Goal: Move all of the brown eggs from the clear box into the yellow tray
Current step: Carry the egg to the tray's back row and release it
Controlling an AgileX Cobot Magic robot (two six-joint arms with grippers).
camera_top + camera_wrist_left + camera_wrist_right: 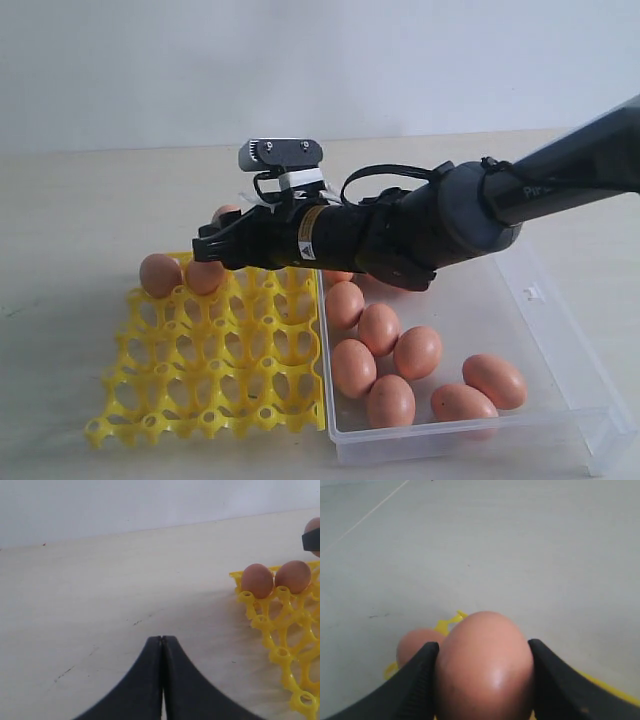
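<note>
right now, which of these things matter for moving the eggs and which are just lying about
Job:
held egg, between the right jaws
two eggs already in the yellow tray
remaining eggs in the clear box

Not in play:
table
left jaws, shut, holding nothing

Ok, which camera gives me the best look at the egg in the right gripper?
The right wrist view: the egg is large in the lower middle of the frame, clamped between both fingers. The exterior view shows only a sliver of it behind the right gripper; the left wrist view catches just its edge at the frame border.
</note>
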